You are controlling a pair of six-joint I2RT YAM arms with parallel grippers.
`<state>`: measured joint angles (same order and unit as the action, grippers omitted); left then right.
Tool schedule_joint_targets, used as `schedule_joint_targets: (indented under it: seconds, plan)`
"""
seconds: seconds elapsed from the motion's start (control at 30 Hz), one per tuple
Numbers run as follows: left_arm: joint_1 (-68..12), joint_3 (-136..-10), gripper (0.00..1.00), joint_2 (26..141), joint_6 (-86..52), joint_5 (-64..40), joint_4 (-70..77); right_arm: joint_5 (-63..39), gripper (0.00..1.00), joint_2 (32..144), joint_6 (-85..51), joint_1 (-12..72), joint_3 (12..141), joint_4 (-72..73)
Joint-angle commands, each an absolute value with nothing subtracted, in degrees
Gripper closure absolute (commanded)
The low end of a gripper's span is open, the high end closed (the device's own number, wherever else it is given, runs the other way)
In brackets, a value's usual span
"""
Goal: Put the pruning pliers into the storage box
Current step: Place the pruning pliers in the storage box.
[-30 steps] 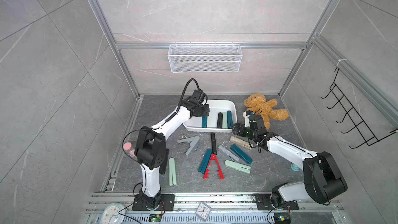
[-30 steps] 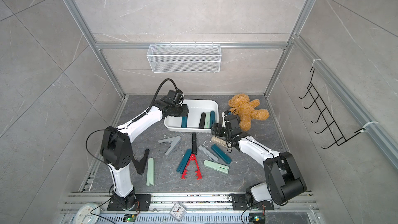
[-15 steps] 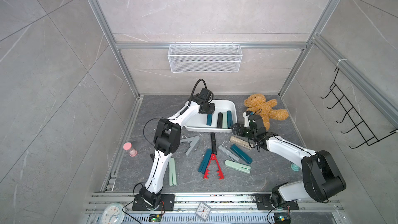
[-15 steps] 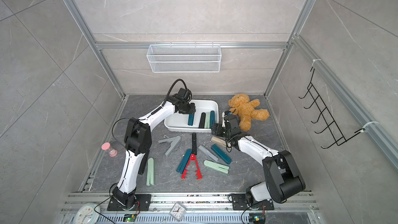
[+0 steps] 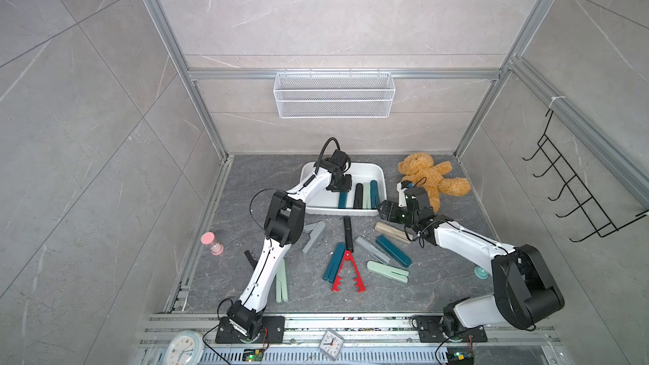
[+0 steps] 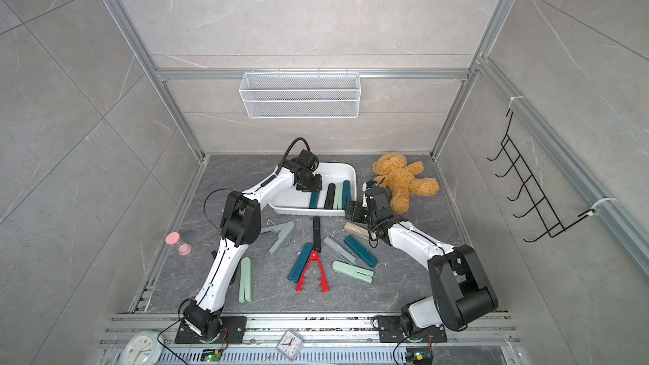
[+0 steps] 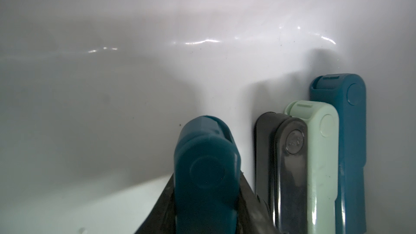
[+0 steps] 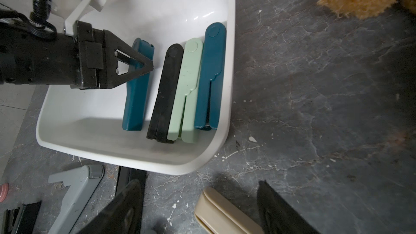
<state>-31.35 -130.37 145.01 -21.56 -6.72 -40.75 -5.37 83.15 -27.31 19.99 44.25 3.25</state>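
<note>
The white storage box (image 5: 365, 172) (image 6: 337, 170) stands at the back of the floor. Inside it my left gripper (image 5: 340, 189) (image 6: 309, 188) (image 7: 207, 176) is shut on a dark teal pruning plier (image 5: 342, 200) (image 7: 206, 149) (image 8: 135, 100). That plier is held low, a small gap from a black plier (image 8: 166, 91), a mint one (image 8: 186, 91) and a teal one (image 8: 211, 75) lying side by side. My right gripper (image 5: 384, 213) (image 8: 197, 183) hangs open over the floor by the box's front right corner, just above a beige plier (image 5: 389, 231) (image 8: 220, 214).
Several loose pliers lie in front of the box: red toothed (image 5: 347, 273), teal (image 5: 333, 262), black (image 5: 347, 231), grey (image 5: 372, 250), mint (image 5: 388, 271), a grey V (image 5: 314, 235). A teddy bear (image 5: 430, 177) sits right of the box, a pink-capped bottle (image 5: 212, 244) at the left.
My left gripper has carried the teal plier rightward inside the box, toward the three pliers lying there. The right arm has stayed still.
</note>
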Motion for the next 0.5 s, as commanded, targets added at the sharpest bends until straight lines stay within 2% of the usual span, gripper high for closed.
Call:
schedule_joint_targets:
  seconds: [0.0, 0.13, 0.23, 0.37, 0.47]
  plan:
    - [-31.46, -132.66, 0.84, 146.81, -22.65, -9.68, -41.67, -4.53, 0.18, 83.02, -27.6, 19.85, 45.2, 2.2]
    - [-31.43, -132.79, 0.72, 147.15, -23.51, -10.96, -41.7, -4.47, 0.18, 82.9, -27.6, 19.84, 45.16, 2.21]
    - [-31.46, -132.57, 0.55, 146.82, -24.03, -11.34, -41.5, -4.31, 0.18, 82.64, -27.69, 19.86, 44.93, 2.25]
    - [-31.46, -132.61, 0.48, 146.27, -24.24, -11.73, -41.26, -3.64, 0.18, 81.85, -27.53, 19.78, 44.85, 1.91]
    - [-31.38, -131.86, 0.47, 145.2, -24.85, -11.86, -40.94, -3.2, 0.18, 81.32, -27.34, 19.81, 44.86, 1.45]
